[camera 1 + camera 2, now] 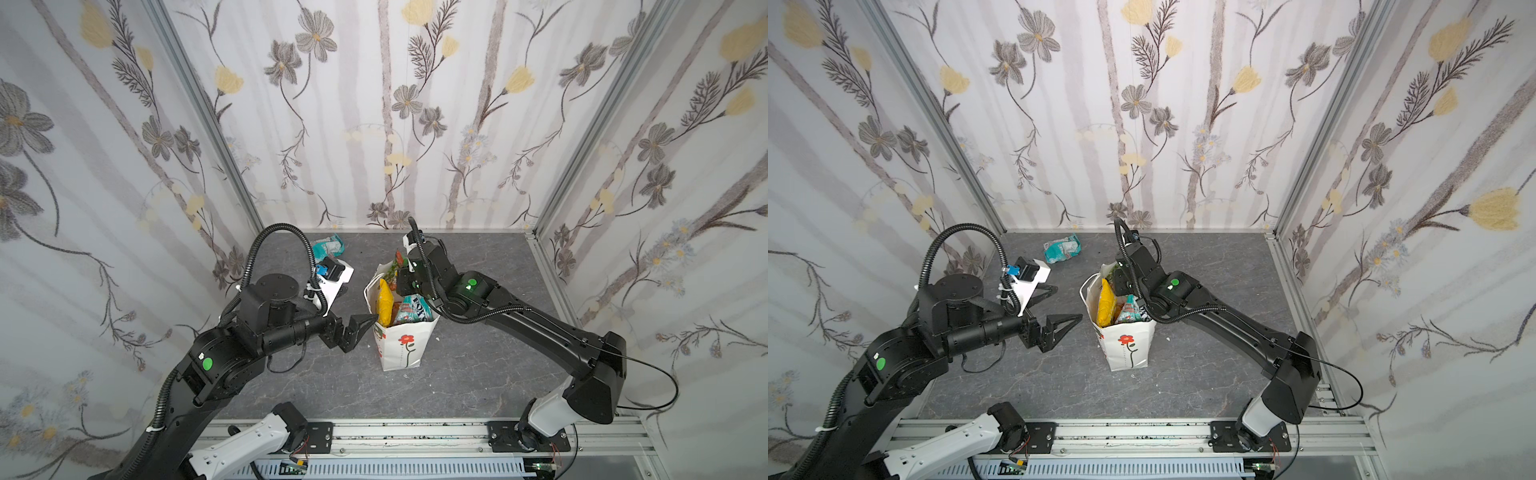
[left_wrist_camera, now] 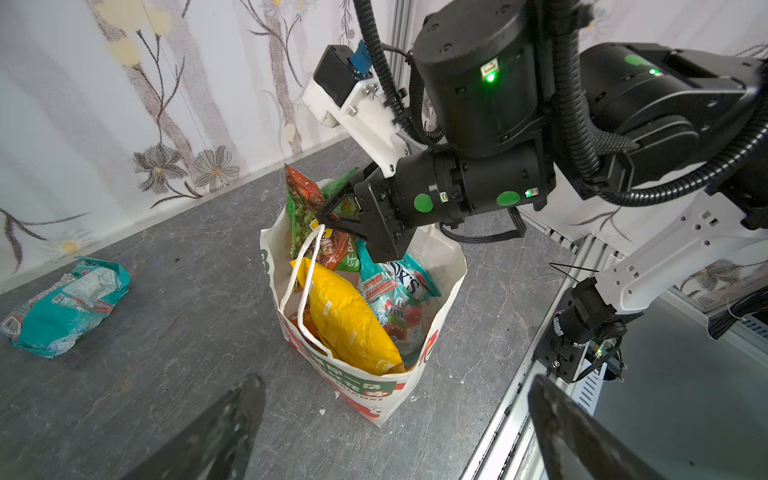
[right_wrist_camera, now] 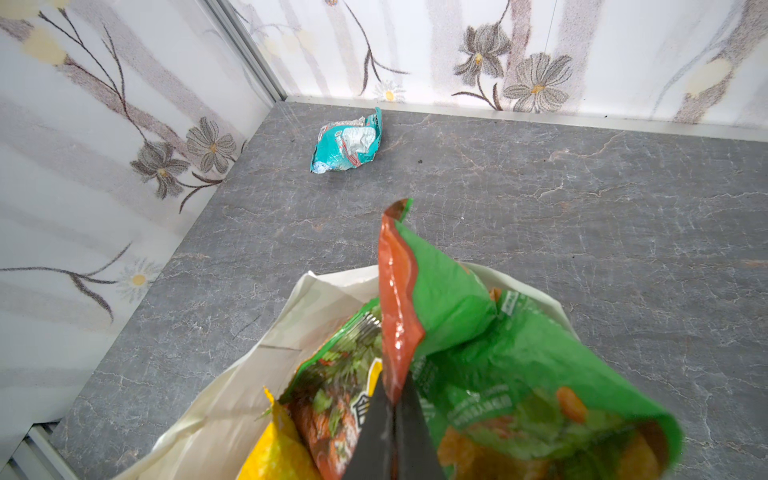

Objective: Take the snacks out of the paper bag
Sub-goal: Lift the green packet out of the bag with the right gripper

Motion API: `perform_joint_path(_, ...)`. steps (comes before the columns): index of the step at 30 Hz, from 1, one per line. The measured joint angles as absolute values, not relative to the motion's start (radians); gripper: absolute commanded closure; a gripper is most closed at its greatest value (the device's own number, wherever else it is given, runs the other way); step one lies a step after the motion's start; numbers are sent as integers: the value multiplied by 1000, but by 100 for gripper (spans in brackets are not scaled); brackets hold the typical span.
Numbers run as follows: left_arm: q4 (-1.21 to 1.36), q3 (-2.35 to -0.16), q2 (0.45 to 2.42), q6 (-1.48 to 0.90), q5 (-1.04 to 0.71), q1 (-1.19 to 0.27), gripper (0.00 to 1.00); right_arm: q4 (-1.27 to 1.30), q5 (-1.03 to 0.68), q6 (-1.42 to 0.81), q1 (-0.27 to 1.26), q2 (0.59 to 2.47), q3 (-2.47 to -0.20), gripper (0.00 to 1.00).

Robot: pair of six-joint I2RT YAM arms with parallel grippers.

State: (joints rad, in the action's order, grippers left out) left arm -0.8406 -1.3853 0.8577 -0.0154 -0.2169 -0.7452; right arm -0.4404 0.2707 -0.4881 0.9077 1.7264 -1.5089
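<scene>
Your right fingers pinch the crinkly green-orange plastic snack packet sticking out of the tall white paper bag; your left fingers gape empty beside it.

Floral-papered walls in pale grey and yellow enclose a dark grey marbled floor, aluminium posts at the corners.

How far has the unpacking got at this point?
Done: one teal packet lies on the table, outside the paper bag. In hand: the right end effector is shut on the green-orange packet at the bag's mouth. Remaining: the yellow packet and teal FOX'S packet sit inside; the left end effector hangs open beside the bag.
</scene>
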Motion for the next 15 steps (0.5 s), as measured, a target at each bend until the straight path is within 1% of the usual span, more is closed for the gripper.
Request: perform_joint_path(15, -832, -1385, 855, -24, -213, -745, 0, -434, 330, -443, 921, 1703, -1560, 100)
